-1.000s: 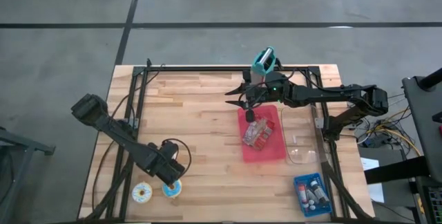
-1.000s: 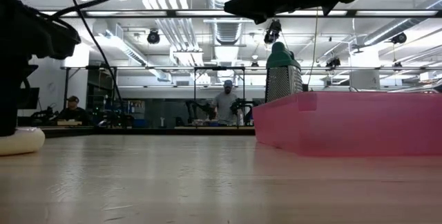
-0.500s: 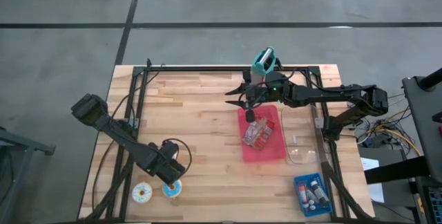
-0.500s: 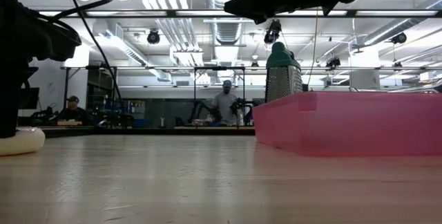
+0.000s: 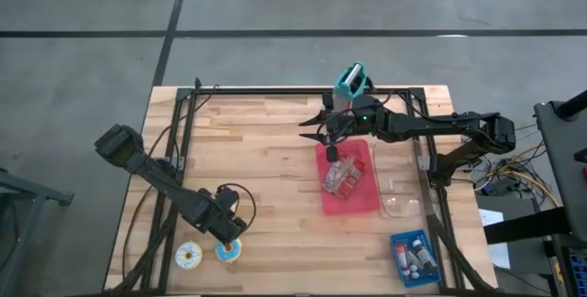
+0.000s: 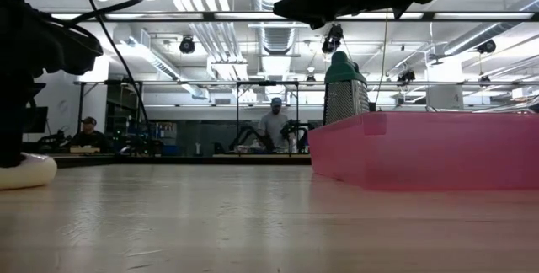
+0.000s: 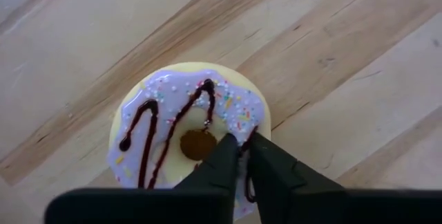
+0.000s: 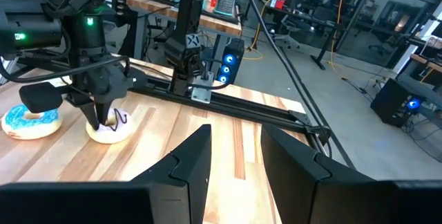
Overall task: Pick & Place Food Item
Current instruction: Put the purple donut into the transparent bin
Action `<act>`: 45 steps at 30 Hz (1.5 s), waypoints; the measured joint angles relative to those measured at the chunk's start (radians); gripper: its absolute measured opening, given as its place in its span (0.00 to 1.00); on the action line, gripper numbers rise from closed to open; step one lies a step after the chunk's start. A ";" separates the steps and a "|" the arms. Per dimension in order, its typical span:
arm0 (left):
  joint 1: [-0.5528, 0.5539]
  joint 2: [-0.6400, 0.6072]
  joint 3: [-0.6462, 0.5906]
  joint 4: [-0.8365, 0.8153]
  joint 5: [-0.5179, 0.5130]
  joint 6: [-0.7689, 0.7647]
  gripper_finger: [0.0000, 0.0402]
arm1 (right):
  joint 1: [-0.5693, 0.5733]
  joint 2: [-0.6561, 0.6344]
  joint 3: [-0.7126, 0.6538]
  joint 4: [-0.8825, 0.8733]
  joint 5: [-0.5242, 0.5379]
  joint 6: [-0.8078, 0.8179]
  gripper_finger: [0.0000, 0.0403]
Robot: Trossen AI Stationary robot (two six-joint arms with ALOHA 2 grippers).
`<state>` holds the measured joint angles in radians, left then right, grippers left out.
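Note:
A purple-iced donut [image 7: 179, 127] with chocolate drizzle lies flat on the wood table near its front left; it also shows in the high view [image 5: 229, 252]. My left gripper [image 7: 243, 148] stands over it, pointing down, shut on its ring. A blue-iced donut [image 5: 190, 257] lies just in front of it. My right gripper [image 5: 312, 130] hangs open in the air over the far end of the pink tray [image 5: 362, 201], with nothing between its fingers [image 8: 193, 158]. My left gripper pinches the donut's ring [image 7: 243, 124] between its two fingers, on the side beside the hole. One finger [image 7: 221, 162] stands at the hole's edge, the other toward the outer rim. The fingers come from above, pointing down. The donut rests flat on the table.
The pink tray holds a clear pack of red pieces [image 5: 341, 178]. A teal-topped grater [image 5: 349, 81] stands at the far edge. A clear container [image 5: 401, 203] and a blue bin [image 5: 415, 258] lie at the right. A black frame [image 5: 275, 92] rims the table; bare wood lies mid-table.

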<state>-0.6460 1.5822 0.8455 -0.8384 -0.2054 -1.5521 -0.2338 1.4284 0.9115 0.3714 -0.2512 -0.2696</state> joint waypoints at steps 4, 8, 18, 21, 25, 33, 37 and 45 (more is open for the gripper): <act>0.002 0.000 0.001 0.002 0.000 0.009 0.06 | 0.000 0.000 0.000 0.000 0.000 0.000 0.30; 0.003 0.000 0.020 0.003 -0.003 0.052 0.06 | 0.000 0.000 0.000 0.000 0.000 0.000 0.30; 0.003 -0.001 0.140 -0.084 -0.181 0.212 0.05 | 0.000 0.000 0.000 0.000 0.000 0.000 0.30; 0.003 -0.001 0.175 -0.084 -0.282 0.305 0.06 | 0.000 0.000 0.000 0.000 0.000 0.000 0.30; 0.003 -0.003 0.193 -0.039 -0.465 0.416 0.08 | 0.000 0.000 0.000 0.000 0.000 0.000 0.30; 0.039 -0.003 0.182 0.242 -0.543 0.796 0.08 | 0.000 0.000 0.000 0.000 0.000 0.000 0.30; 0.101 -0.003 0.182 0.339 -0.439 0.926 0.08 | 0.000 0.000 0.000 0.000 0.000 0.000 0.30; 0.241 0.052 0.181 0.525 -0.110 1.149 0.08 | 0.000 0.000 0.000 0.000 0.000 0.000 0.30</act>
<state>-0.4046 1.6346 1.0264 -0.3137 -0.3152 -0.4032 -0.2337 1.4284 0.9115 0.3714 -0.2512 -0.2695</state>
